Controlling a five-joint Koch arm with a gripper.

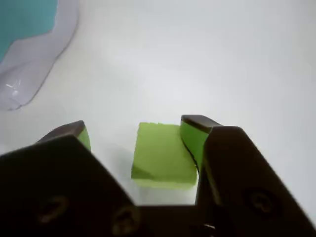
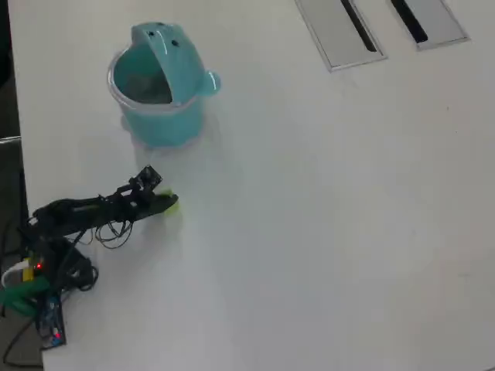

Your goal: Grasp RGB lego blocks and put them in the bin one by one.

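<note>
One yellow-green lego block (image 1: 163, 155) sits between our gripper's (image 1: 140, 133) parted jaws, touching the right one, near the teal bin (image 2: 158, 97).

A small yellow-green block (image 1: 163, 155) lies flat on the white table, well apart from the bin (image 2: 160, 85), a round teal pot with a clear rim that stands upright with its two-dotted flip lid raised and a knob jutting from its side in the overhead view.
</note>
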